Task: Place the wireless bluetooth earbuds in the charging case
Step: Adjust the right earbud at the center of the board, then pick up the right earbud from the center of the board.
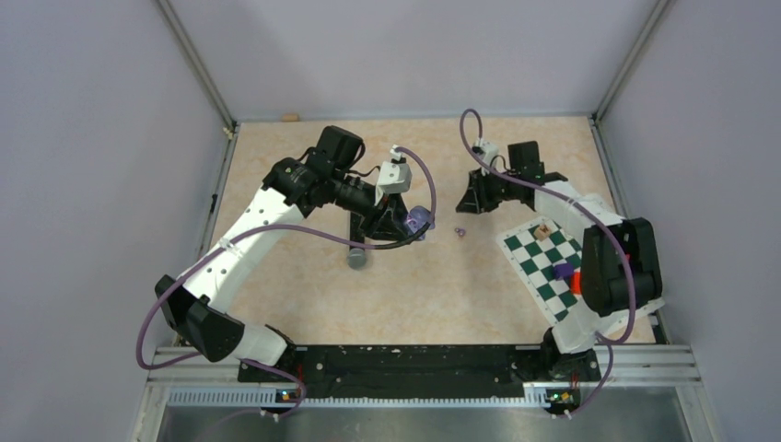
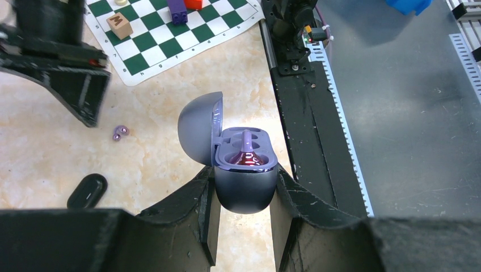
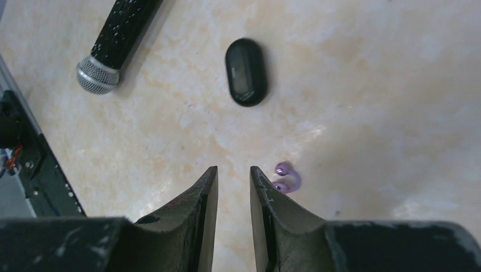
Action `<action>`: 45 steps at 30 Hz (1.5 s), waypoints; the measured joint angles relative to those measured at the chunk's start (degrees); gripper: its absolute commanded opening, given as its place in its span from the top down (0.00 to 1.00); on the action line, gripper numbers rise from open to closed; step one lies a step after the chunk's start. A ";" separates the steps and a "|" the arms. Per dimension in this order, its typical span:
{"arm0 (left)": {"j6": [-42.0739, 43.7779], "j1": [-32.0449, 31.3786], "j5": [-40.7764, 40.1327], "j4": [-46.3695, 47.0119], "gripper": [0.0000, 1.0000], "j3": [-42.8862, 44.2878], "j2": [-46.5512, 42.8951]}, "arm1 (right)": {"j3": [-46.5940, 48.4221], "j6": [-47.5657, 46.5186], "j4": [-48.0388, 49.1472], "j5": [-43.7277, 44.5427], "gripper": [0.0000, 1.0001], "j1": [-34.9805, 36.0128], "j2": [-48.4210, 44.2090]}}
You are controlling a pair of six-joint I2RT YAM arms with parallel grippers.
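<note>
I read left gripper (image 2: 245, 177) clenched on grey-purple rounded charging case (image 2: 245, 195), lid open | purple-stemmed earbud (image 2: 247, 147) seated inside | loose purple ring-like earbud (image 3: 288, 180) on beige marbled surface (image 3: 368, 113) | right gripper (image 3: 233, 173) jaws slightly parted, empty, just beside it.

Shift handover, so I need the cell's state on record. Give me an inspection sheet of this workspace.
Surface: beige mottled tabletop, no spills seen.
Job's things: open charging case holding one seated earbud; one loose earbud on the table.
Clutter: microphone, black oval pod, checkered mat with blocks.
Grippers: left gripper shut on the case; right gripper slightly open, empty, beside the loose earbud.
Cables: purple cables loop along both arms.
Surroundings: plain grey walls.
</note>
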 measured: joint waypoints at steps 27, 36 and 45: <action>0.00 0.00 0.00 0.07 1.00 0.00 0.09 | 8.31 -6.36 -12.07 5.57 0.83 -4.87 16.33; 0.00 0.00 0.00 0.07 1.00 0.00 0.09 | 8.48 -5.73 -12.11 3.67 0.78 -4.92 16.96; 0.00 0.00 0.00 0.07 1.00 0.00 0.09 | 8.52 -5.25 -12.09 2.34 0.77 -4.92 17.38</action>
